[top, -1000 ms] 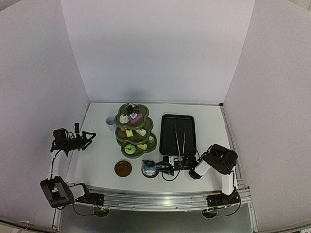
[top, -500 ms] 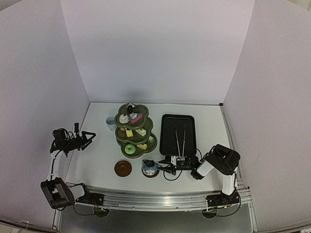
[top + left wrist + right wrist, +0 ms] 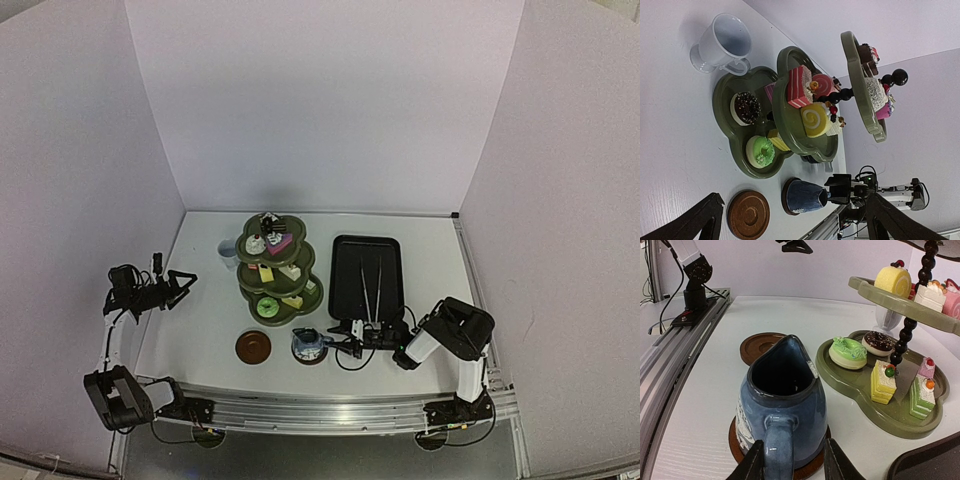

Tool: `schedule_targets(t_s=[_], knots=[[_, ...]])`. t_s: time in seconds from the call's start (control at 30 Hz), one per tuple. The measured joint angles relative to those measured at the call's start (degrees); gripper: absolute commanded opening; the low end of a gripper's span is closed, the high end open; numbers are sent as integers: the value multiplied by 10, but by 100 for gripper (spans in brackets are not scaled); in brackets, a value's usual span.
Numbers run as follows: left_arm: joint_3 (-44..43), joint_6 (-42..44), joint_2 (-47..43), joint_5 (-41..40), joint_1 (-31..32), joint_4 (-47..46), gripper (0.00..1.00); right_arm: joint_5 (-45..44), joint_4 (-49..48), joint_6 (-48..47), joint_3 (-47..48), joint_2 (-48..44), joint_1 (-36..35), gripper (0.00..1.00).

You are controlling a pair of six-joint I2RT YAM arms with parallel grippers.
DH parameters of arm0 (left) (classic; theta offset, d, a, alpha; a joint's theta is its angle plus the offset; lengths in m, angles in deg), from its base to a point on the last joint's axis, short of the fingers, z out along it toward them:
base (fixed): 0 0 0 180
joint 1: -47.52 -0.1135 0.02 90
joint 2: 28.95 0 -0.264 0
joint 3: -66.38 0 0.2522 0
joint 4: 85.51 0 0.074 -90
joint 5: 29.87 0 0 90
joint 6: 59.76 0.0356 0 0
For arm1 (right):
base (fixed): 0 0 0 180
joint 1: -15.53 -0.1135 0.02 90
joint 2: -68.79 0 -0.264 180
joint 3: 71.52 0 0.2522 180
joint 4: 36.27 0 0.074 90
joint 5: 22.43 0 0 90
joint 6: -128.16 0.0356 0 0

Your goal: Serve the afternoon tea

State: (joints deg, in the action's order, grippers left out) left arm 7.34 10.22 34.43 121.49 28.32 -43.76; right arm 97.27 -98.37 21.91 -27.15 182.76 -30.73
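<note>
The small blue-grey pot (image 3: pixel 782 405) stands upright on a brown coaster (image 3: pixel 736 439) near the table's front edge. My right gripper (image 3: pixel 794 444) is open to the right of it; the pot's handle rises beside the left finger, with a gap to the right finger. A second brown coaster (image 3: pixel 253 347) lies bare left of the pot (image 3: pixel 307 345). The olive-green three-tier stand (image 3: pixel 312 303) holds small cakes, among them a green ring (image 3: pixel 848 352) and a chocolate one (image 3: pixel 877 342). The white mug (image 3: pixel 722 42) stands left of the stand. My left gripper (image 3: pixel 185 282) hangs wide open at the far left.
A black rectangular tray (image 3: pixel 345 275) lies right of the stand with thin metal tongs (image 3: pixel 370 285) on it. White walls close in the table on three sides. A metal rail (image 3: pixel 320 410) runs along the front edge.
My right arm has drawn back slightly to the right, and its jaws have widened a little around the pot's handle. The pot stays on its coaster. The left arm has not moved.
</note>
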Motion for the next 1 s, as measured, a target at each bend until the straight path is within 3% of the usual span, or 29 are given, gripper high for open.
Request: schedule_targets(t_s=[0.2, 0.3, 0.47, 0.7, 0.83, 1.0], knots=[[-1, 17, 0, -6, 0, 14, 97, 9, 2, 13, 0, -13, 0, 54], [-22, 45, 6, -59, 0, 60, 92, 10, 7, 35, -2, -45, 0, 67], [-156, 138, 71, -192, 32, 153, 90, -8, 62, 70, -3, -168, 0, 69], [-410, 303, 251, -370, 140, 247, 89, -102, 319, 131, 70, -318, 0, 70], [-578, 357, 413, -419, 155, 275, 89, -178, 472, 182, 106, -385, 0, 70], [-703, 400, 567, -443, 175, 288, 88, -242, 648, 235, 161, -419, 1, 70]])
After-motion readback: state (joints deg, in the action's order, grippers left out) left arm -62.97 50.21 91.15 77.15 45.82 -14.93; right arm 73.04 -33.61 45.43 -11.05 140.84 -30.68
